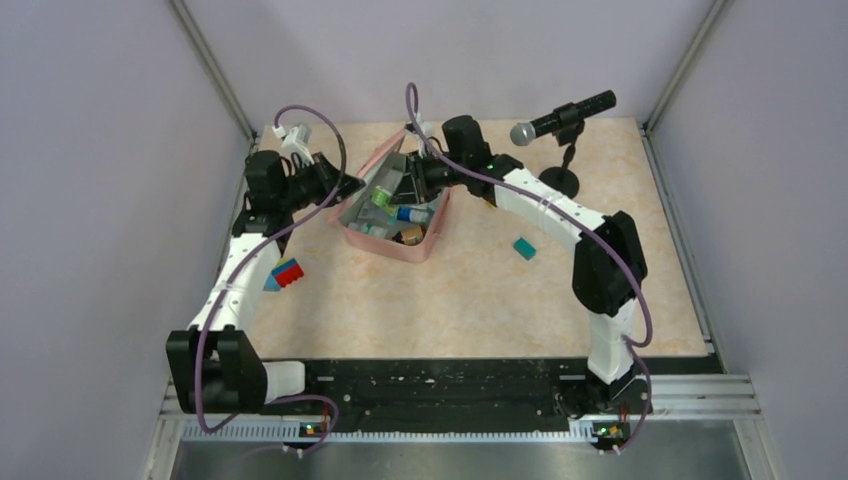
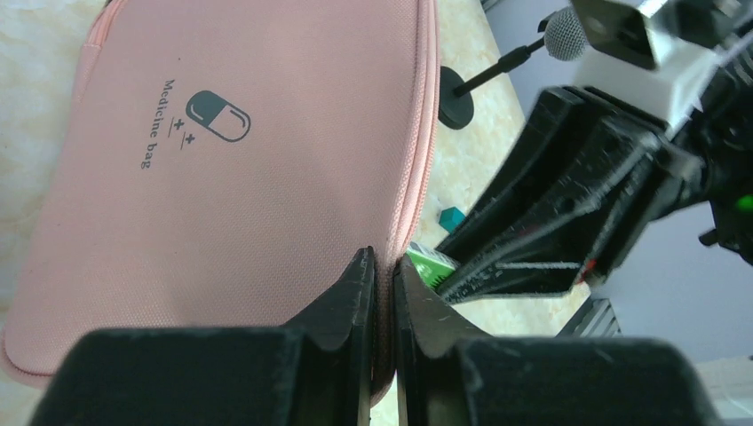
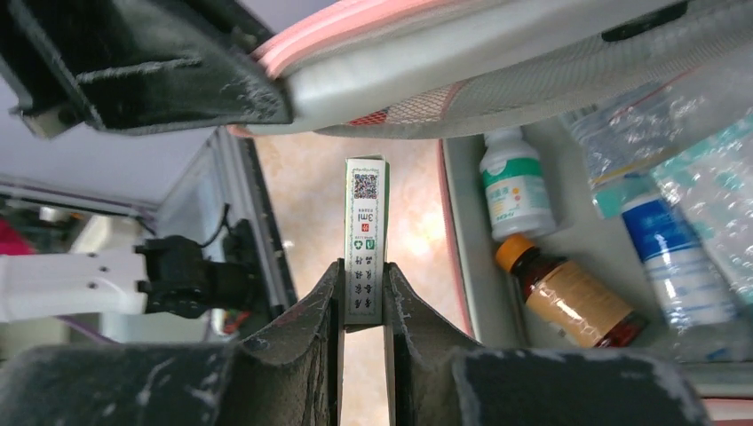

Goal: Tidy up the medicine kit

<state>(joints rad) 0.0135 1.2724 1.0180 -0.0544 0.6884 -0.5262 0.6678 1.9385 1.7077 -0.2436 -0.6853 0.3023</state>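
The pink medicine kit [image 1: 392, 246] lies open at the back centre of the table. My left gripper [image 1: 352, 187] is shut on the edge of its raised lid [image 2: 266, 151], which shows a pill logo; the fabric is pinched between the fingers of the left gripper [image 2: 382, 262]. My right gripper [image 3: 362, 275] is shut on a slim white-and-green medicine box [image 3: 365, 222], held over the kit's near rim under the lid [image 3: 462, 53]. The box also shows in the left wrist view [image 2: 430, 264]. Inside the kit lie a white bottle [image 3: 515, 191], an amber bottle [image 3: 573, 302], a blue-and-white tube [image 3: 675, 266] and plastic bags [image 3: 657, 124].
A microphone on a stand [image 1: 562, 124] is at the back right. A teal block [image 1: 524, 248] lies right of the kit. A red-and-blue block [image 1: 287, 272] lies near the left arm. Grey walls close in the table on three sides.
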